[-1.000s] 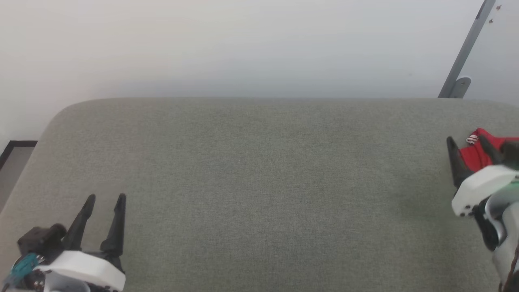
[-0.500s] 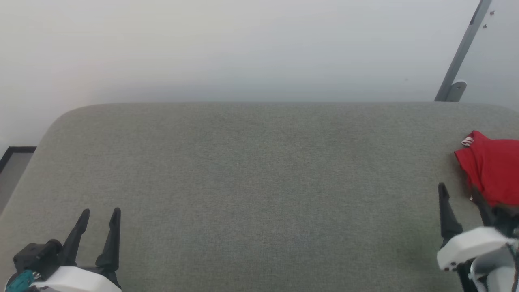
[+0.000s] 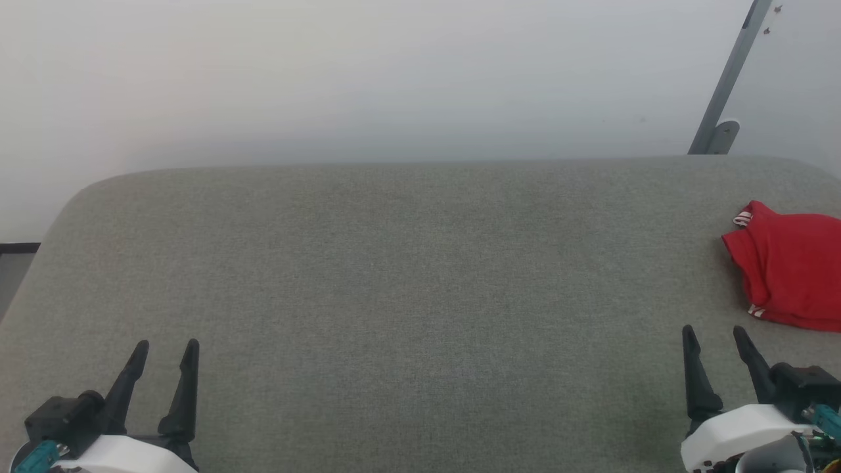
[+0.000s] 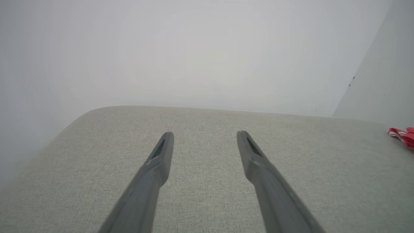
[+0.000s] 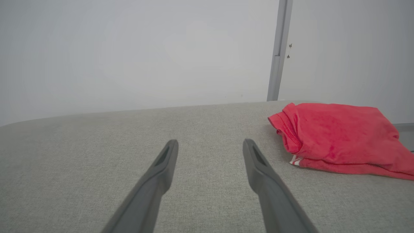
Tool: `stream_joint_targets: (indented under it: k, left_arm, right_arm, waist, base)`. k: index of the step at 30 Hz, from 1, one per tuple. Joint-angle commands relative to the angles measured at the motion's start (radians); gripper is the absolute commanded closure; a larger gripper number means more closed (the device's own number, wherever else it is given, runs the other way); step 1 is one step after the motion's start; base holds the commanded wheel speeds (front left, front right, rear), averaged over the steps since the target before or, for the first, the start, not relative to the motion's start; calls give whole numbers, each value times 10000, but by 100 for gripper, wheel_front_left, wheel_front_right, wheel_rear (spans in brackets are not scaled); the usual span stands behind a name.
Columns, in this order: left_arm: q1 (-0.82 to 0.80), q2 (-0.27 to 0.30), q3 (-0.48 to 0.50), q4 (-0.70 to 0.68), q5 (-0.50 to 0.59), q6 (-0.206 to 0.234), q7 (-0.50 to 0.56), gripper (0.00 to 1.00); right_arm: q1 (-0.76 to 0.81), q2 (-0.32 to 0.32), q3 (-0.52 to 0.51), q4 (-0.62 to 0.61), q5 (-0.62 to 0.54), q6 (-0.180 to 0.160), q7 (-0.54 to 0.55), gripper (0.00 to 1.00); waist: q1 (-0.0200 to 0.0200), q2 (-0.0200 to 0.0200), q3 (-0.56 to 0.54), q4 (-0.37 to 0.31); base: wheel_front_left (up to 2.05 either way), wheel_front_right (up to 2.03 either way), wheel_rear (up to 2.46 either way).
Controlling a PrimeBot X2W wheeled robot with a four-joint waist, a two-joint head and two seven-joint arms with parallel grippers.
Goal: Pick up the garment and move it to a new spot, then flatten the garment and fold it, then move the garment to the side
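The garment (image 3: 788, 266) lies folded into a small red bundle at the far right of the grey padded table (image 3: 407, 295), with a bit of striped trim showing at its corners. In the right wrist view the garment (image 5: 336, 139) rests just right of my fingers. My right gripper (image 3: 713, 335) stands open at the lower right, a short way in front of the bundle and apart from it. My left gripper (image 3: 167, 348) is open at the lower left with nothing between its fingers. The left wrist view catches the garment's striped edge (image 4: 401, 134) at its right border.
A pale wall rises behind the table. A grey metal rail (image 3: 726, 79) leans against the wall at the back right. A dark-framed panel (image 3: 16, 249) sits off the table's left edge.
My right gripper has drawn back from the garment toward the table's front edge, leaving the bundle lying free. The head camera has shifted slightly. The left gripper has stayed put.
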Motion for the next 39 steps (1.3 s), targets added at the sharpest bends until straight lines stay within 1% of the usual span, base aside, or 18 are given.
stream_joint_targets:
  k: [1, 15, 29, 30, 34, 39]
  left_arm:
    - [99, 1, 32, -48, 76, -11, -39, 0]
    - [209, -196, 211, -210, 209, -11, -39, 0]
    - [259, -307, 335, -247, 391, -11, -39, 0]
    - [99, -306, 310, -226, 305, 0, 1, 100]
    - [146, -566, 255, 19, 198, 0, 63, 100]
    - [25, -735, 336, 37, -616, -1, 332, 100]
  right_arm:
    - [115, 38, 38, -178, -64, 3, 47, 0]
    - [352, 181, 111, -775, -189, 3, 323, 0]
    - [337, 152, 189, -850, -158, 3, 436, 0]
    - [260, 135, 163, -817, -201, 0, 428, 100]
    - [338, 192, 102, -503, -45, 0, 499, 100]
    - [190, 211, 41, -443, 957, 0, 780, 100]
  waist:
    - [0, -1, 14, -21]
    - [0, -1, 26, -18]
    - [0, -1, -3, 95]
    - [0, -1, -3, 96]
    - [0, -1, 1, 98]
    - [0, -1, 18, 88]
  base:
    - [0, 0, 0]
    - [0, 0, 0]
    - [0, 0, 0]
    - [0, 0, 0]
    - [0, 0, 0]
    - [0, 0, 0]
